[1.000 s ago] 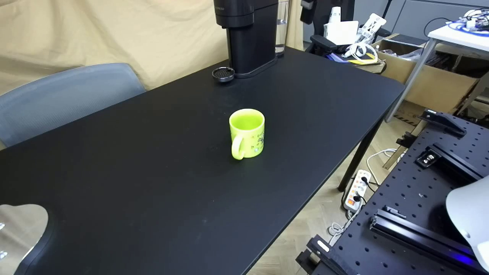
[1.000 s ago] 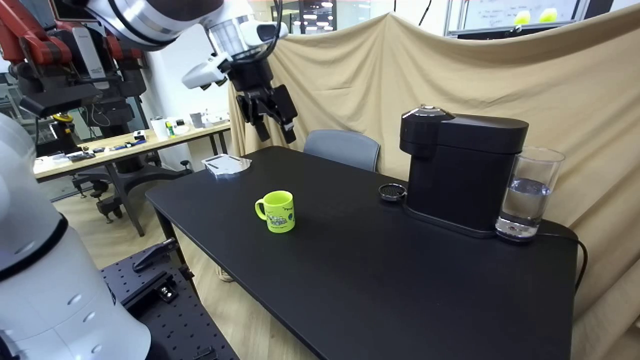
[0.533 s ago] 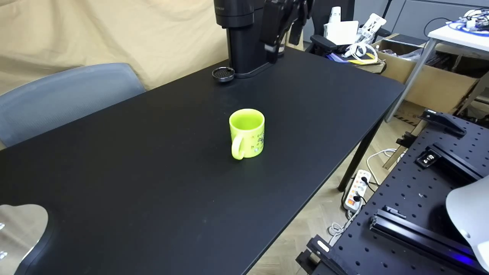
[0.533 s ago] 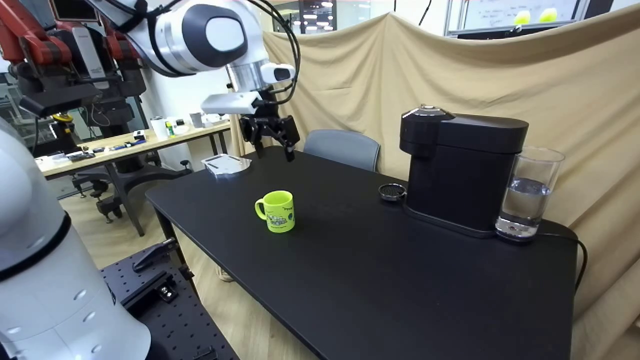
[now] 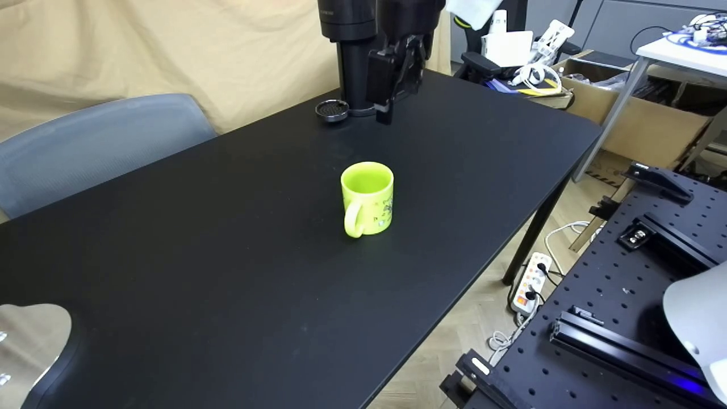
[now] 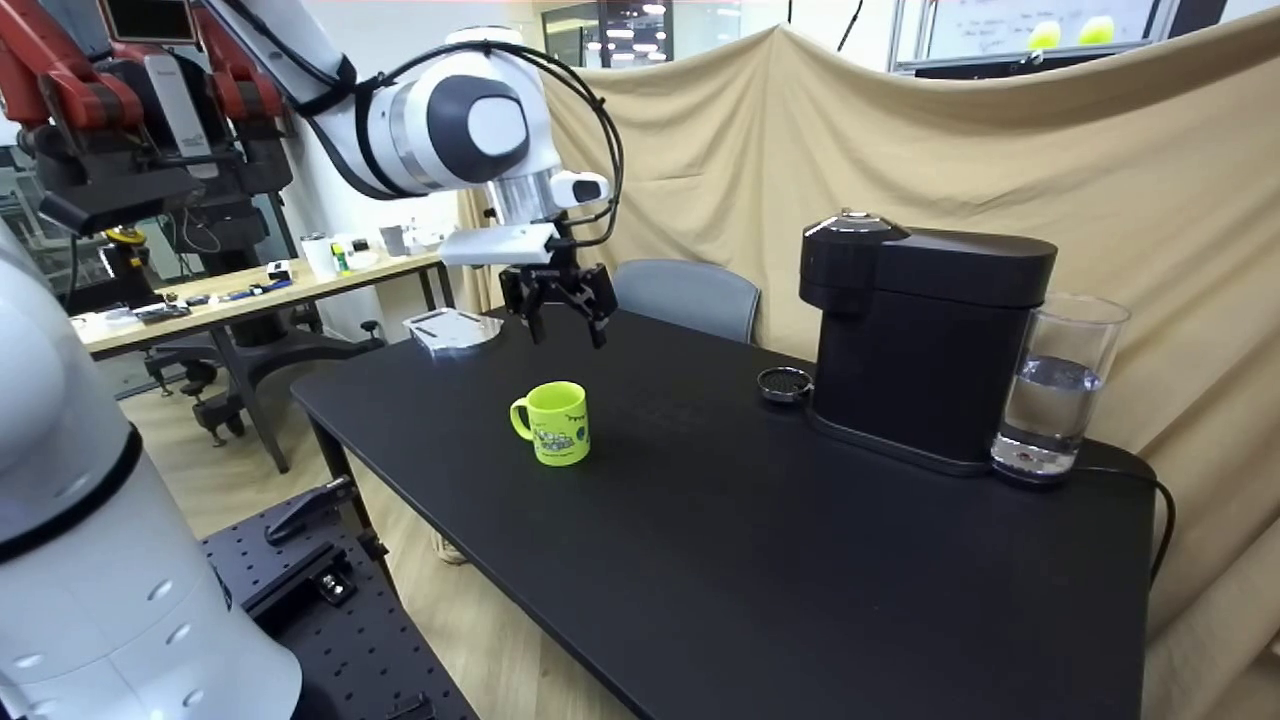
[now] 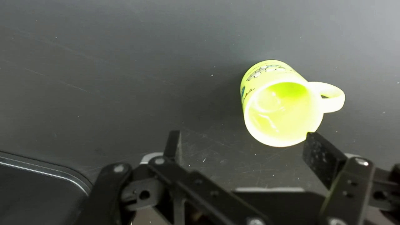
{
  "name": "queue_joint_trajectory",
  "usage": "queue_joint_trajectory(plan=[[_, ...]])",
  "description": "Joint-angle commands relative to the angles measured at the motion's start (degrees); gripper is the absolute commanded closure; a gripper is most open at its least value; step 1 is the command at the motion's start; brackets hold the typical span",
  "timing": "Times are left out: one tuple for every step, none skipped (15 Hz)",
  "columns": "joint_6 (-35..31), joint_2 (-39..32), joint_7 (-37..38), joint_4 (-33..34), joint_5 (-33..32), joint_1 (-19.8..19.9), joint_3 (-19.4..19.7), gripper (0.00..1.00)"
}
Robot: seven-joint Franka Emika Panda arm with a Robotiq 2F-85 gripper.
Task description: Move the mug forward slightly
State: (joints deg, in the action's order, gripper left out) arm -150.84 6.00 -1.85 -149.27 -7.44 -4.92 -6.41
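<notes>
The lime-green mug [image 5: 374, 211] stands upright on the black table, with its handle on the side away from the coffee machine. It also shows in an exterior view [image 6: 560, 428] with a printed picture on its side. My gripper [image 6: 568, 336] is open and empty, in the air above the table and higher than the mug. It also shows dark against the coffee machine in an exterior view [image 5: 398, 103]. In the wrist view the mug [image 7: 268, 78] lies ahead of the fingertips [image 7: 243, 133], right of centre. The right fingertip overlaps the mug's rim in the picture; contact is not visible.
A black coffee machine [image 6: 920, 350] with a round drip tray [image 6: 785, 384] and a glass water tank [image 6: 1050, 410] stands on the table [image 6: 760, 560]. A silver plate [image 6: 455, 328] lies at the opposite end. A grey chair [image 6: 690, 295] stands behind the table.
My gripper has come down towards the table and shifted slightly right in an exterior view, nearer the mug. It has come further into the picture beside the coffee machine. The mug has not moved.
</notes>
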Motion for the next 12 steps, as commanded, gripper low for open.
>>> queue_joint_trajectory(plan=[[0.4, -0.6, 1.5, 0.3, -1.7, 0.2, -0.1, 0.00], [0.8, -2.0, 2.6, 0.8, -3.5, 0.5, -0.2, 0.00], [0.2, -4.0, 3.4, 1.4, -4.4, 0.7, -0.2, 0.00], [-0.2, -6.0, 3.9, 2.1, -5.1, 0.7, -0.1, 0.00], [-0.6, -8.2, 4.0, 2.8, -5.8, 0.6, 0.0, 0.00], [-1.2, -10.4, 4.6, 3.6, -7.1, 0.6, 0.3, 0.00], [-1.4, -12.4, 4.9, 4.4, -7.7, 0.3, 0.6, 0.00], [-1.7, -14.3, 5.7, 5.4, -8.5, -0.1, 0.9, 0.00], [-2.4, -16.0, 5.7, 6.2, -8.6, -0.5, 1.1, 0.00], [-3.4, -17.4, 6.2, 7.1, -8.3, -1.0, 1.3, 0.00], [-4.3, -18.6, 6.2, 7.9, -8.1, -1.4, 1.5, 0.00], [-5.3, -19.7, 5.8, 8.6, -7.4, -1.8, 1.6, 0.00]])
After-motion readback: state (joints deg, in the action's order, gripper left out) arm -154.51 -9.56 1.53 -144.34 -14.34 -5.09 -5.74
